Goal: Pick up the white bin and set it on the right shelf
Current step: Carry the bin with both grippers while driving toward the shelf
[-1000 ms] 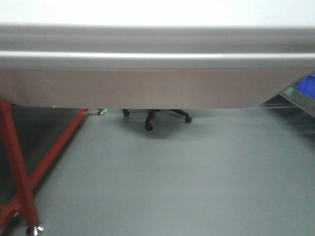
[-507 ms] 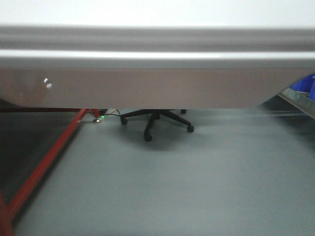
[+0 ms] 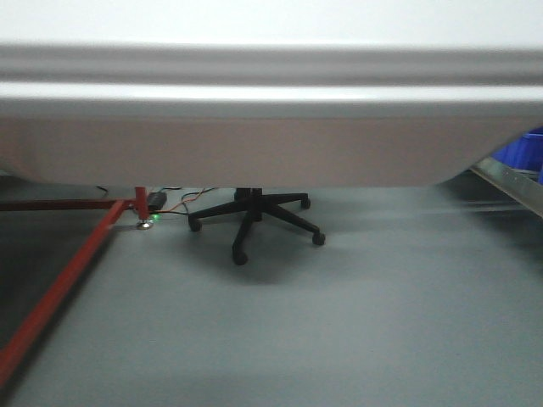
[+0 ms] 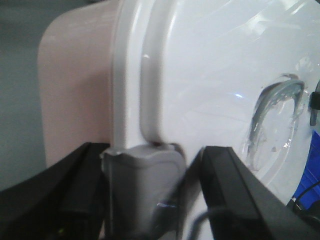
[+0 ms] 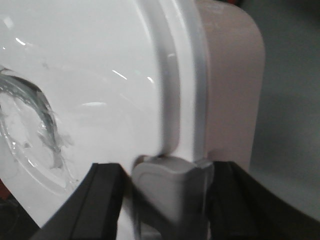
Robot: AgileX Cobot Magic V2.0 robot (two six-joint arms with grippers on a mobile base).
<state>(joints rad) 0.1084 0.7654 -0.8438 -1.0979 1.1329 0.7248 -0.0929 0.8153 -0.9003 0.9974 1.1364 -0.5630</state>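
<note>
exterior front-facing view: the white bin (image 3: 271, 153) fills the whole upper half of the picture, its pale lid edge on top and its pinkish wall below. it hangs clear of the grey floor (image 3: 356, 322), which runs smooth and bare beneath it.

under the bin's bottom edge stands the black five-star base of an office chair (image 3: 254, 216) on its castors. to the left a red frame (image 3: 59, 284) lies low along the floor, one bar running diagonally toward the near corner. a small green light (image 3: 146, 225) glows by its foot, with thin cables beside it. at the far right a blue crate (image 3: 524, 151) peeks out past the bin's rounded corner, and a grey metal ledge (image 3: 509, 182) slants just below it.

on the left wrist view the left gripper (image 4: 145, 200) grasps the bin at a grey latch (image 4: 142, 185). its black fingers (image 4: 65, 195) stand on either side of the latch, one against the pinkish wall side, the other over the glossy lid (image 4: 215, 75). the lid's recessed handle (image 4: 275, 120) curves near the right edge.

on the right wrist view the right gripper (image 5: 172, 205) grips the bin's other end the same way, its dark fingers (image 5: 100, 200) flanking a matching grey latch (image 5: 170, 195). the lid gleams on the left, the pink wall on the right.
</note>
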